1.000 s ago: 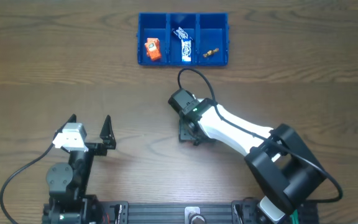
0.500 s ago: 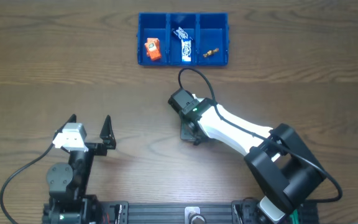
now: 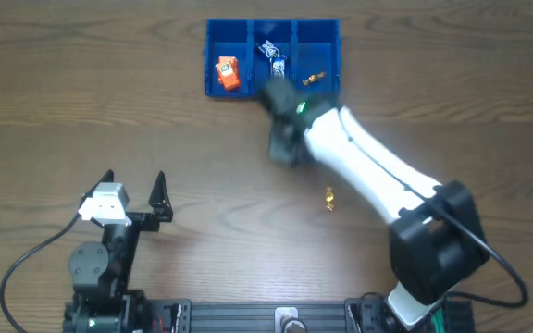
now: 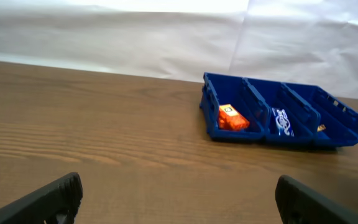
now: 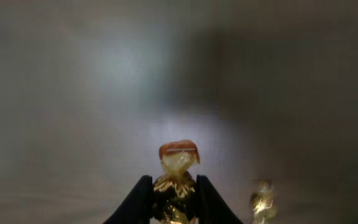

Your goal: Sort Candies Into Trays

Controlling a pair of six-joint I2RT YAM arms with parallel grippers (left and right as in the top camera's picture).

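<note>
One gold candy [image 5: 179, 155] is pinched in the right gripper [image 5: 174, 185], jaws shut on its wrapper, held up over the table [image 3: 63, 120], short of the tray [image 3: 209, 55] at the far edge. Step in hand, prob.: carry to drop-off. Next move needs it over the right bin, where a twin candy [image 3: 314, 80] lies, then a release. Spare candy [image 3: 329, 198] lies mid-table, not in the way. Left gripper [image 3: 134, 178] sits open nr the near-left corner, well apart.

One tray [image 3: 213, 37], seven candies [image 3: 227, 73] (three gold)

right arm [image 3: 368, 166] across tray [image 3: 228, 37] front
</note>
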